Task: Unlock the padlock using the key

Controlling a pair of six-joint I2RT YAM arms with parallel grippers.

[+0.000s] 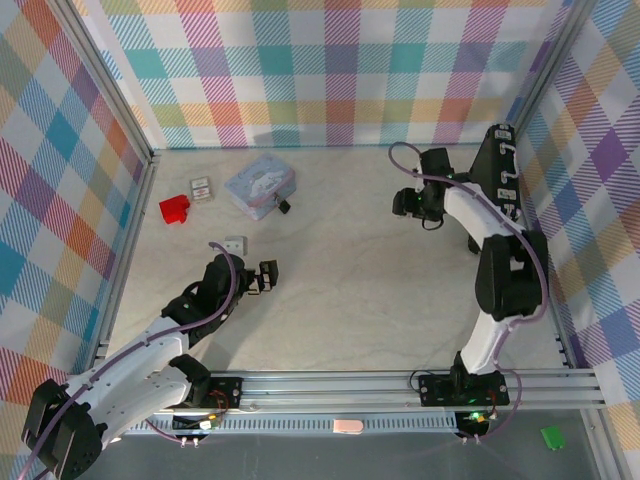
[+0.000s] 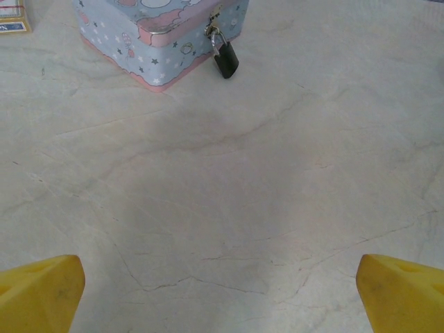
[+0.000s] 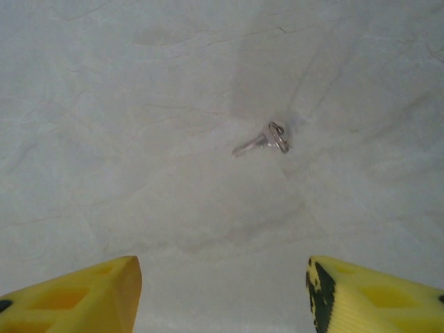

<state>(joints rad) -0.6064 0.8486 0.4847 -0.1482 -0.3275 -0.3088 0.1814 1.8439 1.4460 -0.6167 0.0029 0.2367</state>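
Fingertips (image 3: 69,298) on my right pincer (image 3: 222,302) are blunt yellow plastic wedges, spread wide over bare desk (image 3: 125,97). Ahead of the gap and apart from both tips, the key (image 3: 258,142) lies flat: slim, silvery metal with a small wire ring (image 3: 279,137) through its head. The desk is pale, matte and veined like marble.

My left pincer (image 2: 222,302) has the same yellow tips, held even wider apart over the stone. Well beyond it stands a pale blue tin (image 2: 139,35), boxy with rounded corners, a pink band along its lid and base, and small printed stars. The padlock (image 2: 226,61) hangs at the tin's front clasp (image 2: 214,21) with its thin shiny shackle hooked through. Its black squarish body leans out from the tin wall, down near the desk.

On the overhead camera, a glossy red block (image 1: 175,209) sits left of the tin, with a small card (image 1: 202,188) between the two.
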